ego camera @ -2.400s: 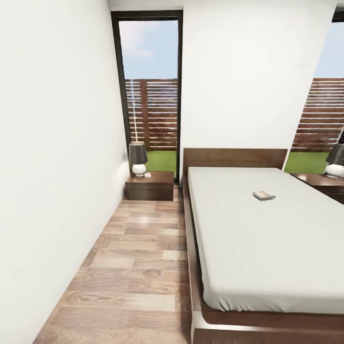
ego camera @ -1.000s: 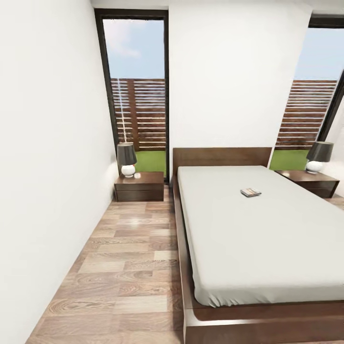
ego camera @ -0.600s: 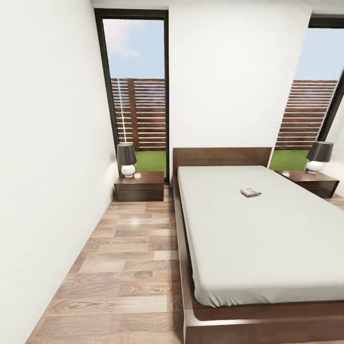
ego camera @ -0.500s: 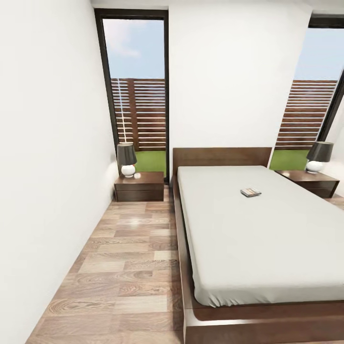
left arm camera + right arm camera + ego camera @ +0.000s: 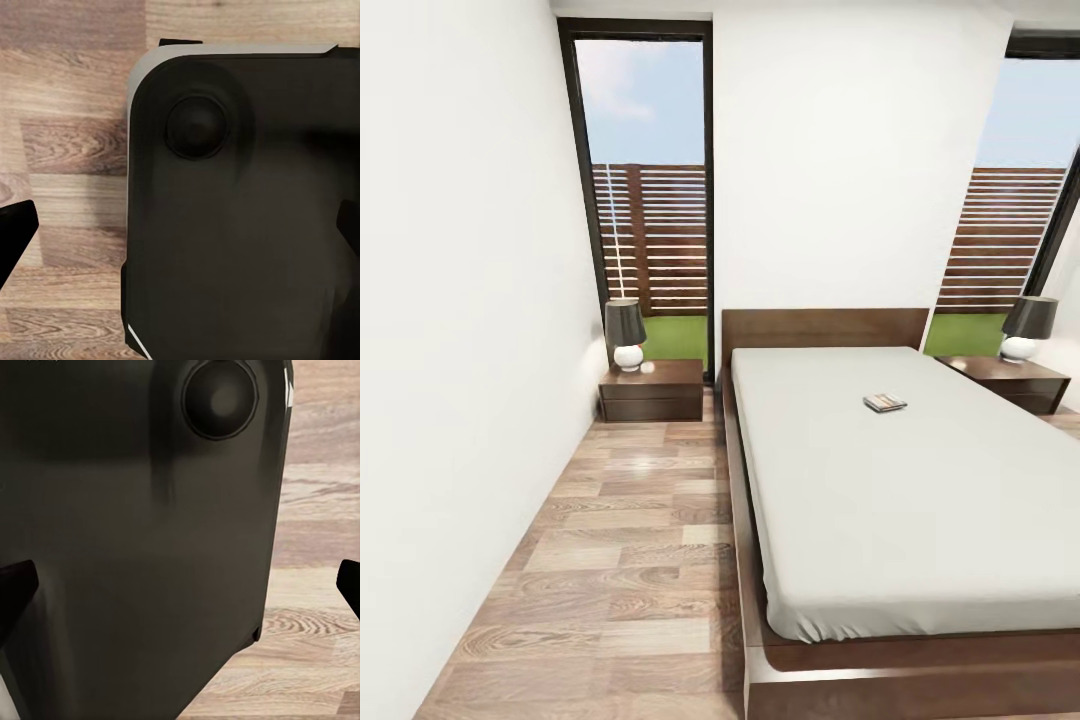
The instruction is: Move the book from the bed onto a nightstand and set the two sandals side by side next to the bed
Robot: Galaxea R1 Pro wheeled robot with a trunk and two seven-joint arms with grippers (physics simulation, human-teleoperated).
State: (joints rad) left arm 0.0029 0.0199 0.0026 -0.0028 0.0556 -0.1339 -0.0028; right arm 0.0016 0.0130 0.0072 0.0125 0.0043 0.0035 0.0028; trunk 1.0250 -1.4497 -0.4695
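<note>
Book (image 5: 884,403) lies on the bed (image 5: 900,480) at about three to four o'clock from centre, with one nightstand (image 5: 653,388) at nine o'clock and another (image 5: 1012,380) at three. Both grippers' fingers are spread apart, each hanging over the robot's dark base (image 5: 240,210) above the wood floor (image 5: 620,560).

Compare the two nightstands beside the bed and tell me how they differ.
The left nightstand stands against the side wall and shows whole; the right nightstand is partly hidden by the bed. The left one shows its drawer front, the right one mostly its top. Both are dark wood and carry a dark-shaded lamp.

Matt off-white cloth covers the bed (image 5: 880,500); its frame, the nightstand (image 5: 652,390) and the floor (image 5: 630,560) are smooth wood.
</note>
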